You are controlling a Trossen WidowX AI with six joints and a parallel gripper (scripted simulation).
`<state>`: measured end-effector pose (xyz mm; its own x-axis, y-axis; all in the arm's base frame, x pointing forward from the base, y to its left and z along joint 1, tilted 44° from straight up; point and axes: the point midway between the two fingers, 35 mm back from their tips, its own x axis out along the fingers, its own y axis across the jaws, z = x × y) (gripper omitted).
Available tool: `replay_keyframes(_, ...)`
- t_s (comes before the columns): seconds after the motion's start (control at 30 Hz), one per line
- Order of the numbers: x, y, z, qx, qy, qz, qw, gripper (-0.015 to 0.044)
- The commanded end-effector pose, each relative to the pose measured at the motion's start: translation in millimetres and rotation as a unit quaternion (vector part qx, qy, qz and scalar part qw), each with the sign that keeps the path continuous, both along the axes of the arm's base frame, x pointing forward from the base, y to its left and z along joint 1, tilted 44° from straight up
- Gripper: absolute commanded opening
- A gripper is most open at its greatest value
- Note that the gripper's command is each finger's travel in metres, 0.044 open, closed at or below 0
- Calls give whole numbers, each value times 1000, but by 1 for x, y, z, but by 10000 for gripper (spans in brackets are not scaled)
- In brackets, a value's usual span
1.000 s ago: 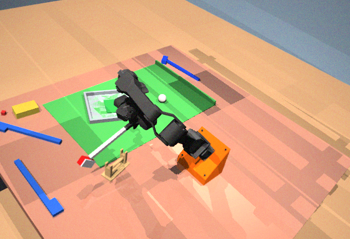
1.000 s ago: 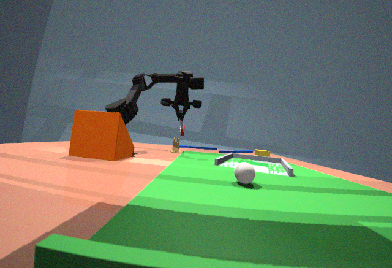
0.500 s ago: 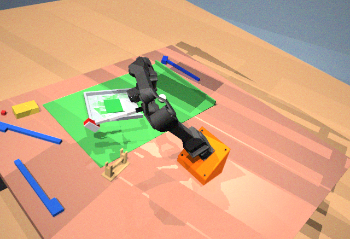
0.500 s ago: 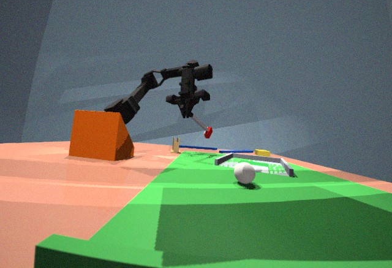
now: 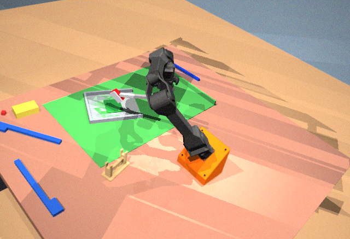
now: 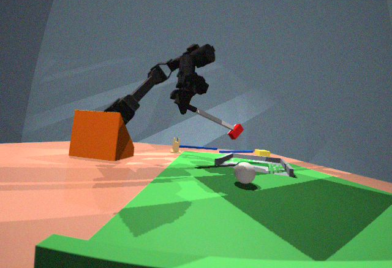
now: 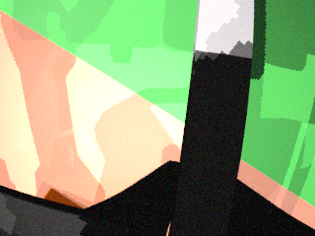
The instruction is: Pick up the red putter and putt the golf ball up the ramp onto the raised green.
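My gripper (image 6: pixel 184 108) (image 7: pixel 192 174) is shut on the black grip of the red putter. Its fingers are hidden behind the arm in the top view. The putter's pale shaft (image 5: pixel 134 95) (image 6: pixel 211 117) (image 7: pixel 225 25) slants down to its red head (image 6: pixel 236 131), which hangs in the air above the mat. The white golf ball (image 6: pixel 244 172) rests on the green mat (image 5: pixel 70 126) on the near side of the tray in the exterior view; the arm hides it in the top view. The grey-walled tray (image 5: pixel 87 108) (image 6: pixel 286 167) encloses the raised green, with a pale ramp at its open side.
A wooden putter stand (image 5: pixel 115 169) (image 6: pixel 175 146) stands empty by the mat's corner. Blue putters (image 5: pixel 34 184) (image 5: pixel 36 135) (image 5: pixel 187 73) lie around the mat. A yellow block (image 5: pixel 25 109) (image 6: pixel 262 153) and a small red cube (image 5: pixel 3 112) lie at the left. The arm stands on an orange base (image 5: pixel 216 149) (image 6: pixel 95 135).
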<state>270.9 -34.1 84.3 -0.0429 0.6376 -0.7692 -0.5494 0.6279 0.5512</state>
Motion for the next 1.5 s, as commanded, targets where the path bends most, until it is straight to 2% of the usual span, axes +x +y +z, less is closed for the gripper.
replay_keyframes(0.0, -1, -18, -18, -1, 48, -56, 997, 0)
replay_keyframes(0.3, -13, -58, -61, -1, 167, -189, 968, 0)
replay_keyframes(0.63, -38, -92, -107, 4, 286, -314, 905, 0)
replay_keyframes(1.47, -41, -58, -144, 5, 288, -316, 904, 0)
